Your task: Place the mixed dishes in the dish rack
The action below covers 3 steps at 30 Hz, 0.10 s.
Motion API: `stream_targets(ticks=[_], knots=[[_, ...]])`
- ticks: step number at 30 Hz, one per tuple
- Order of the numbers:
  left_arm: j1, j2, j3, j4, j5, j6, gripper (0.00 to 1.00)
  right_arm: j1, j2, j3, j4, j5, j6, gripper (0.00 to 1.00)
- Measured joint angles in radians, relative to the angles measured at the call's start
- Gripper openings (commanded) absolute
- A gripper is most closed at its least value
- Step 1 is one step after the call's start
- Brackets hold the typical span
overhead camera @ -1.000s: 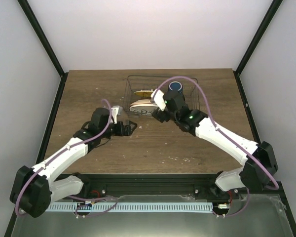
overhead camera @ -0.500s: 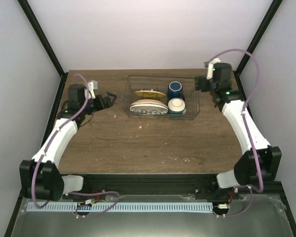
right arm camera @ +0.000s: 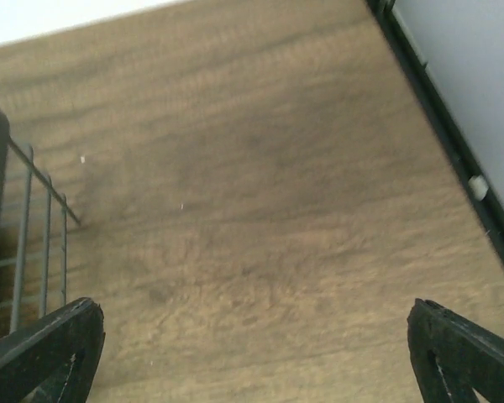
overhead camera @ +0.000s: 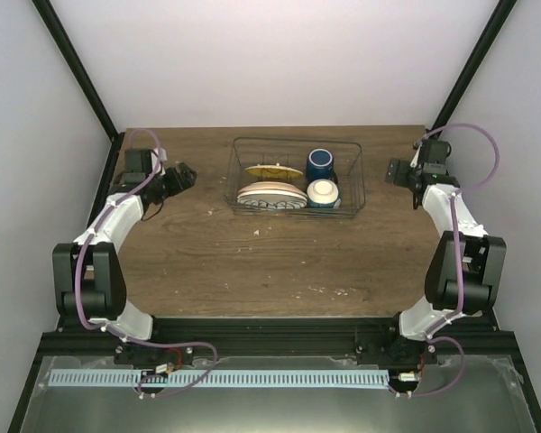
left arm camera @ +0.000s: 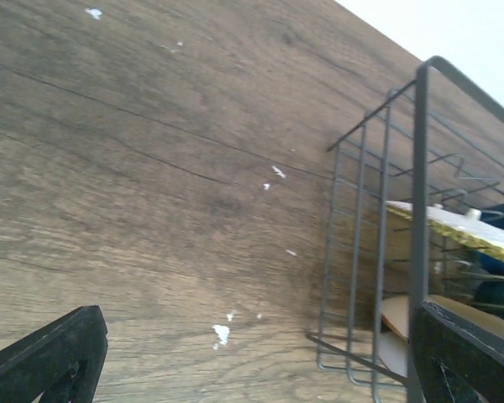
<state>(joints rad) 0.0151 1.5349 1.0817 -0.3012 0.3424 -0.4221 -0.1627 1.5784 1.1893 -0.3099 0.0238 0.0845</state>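
Since a second ago both arms have drawn back from mid-bench [overhead camera: 279,262] and now stand folded at its side edges. The left pincer [overhead camera: 187,173] and right pincer [overhead camera: 391,171] gape wide and empty, facing the wire dish rack [overhead camera: 298,141] between them. It holds the yellow-orange plate [overhead camera: 273,170], cream plate [overhead camera: 270,193], white bowl [overhead camera: 322,191] and blue mug [overhead camera: 320,162].

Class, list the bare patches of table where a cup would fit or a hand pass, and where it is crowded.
Widest: the table between the dish rack and its near edge. Narrower lanes: left gripper to rack, rack to right gripper. Crowded: inside the rack, holding yellow plate, cream plate, bowl and mug.
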Motion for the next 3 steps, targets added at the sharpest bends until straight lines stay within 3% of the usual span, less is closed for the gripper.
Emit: stream_targets(ticks=[3], knots=[[0.0,0.013,-0.001,-0.002,-0.034,0.012,1.0,0.004,0.01,-0.046,0.012,-0.011,0.01,1.0]])
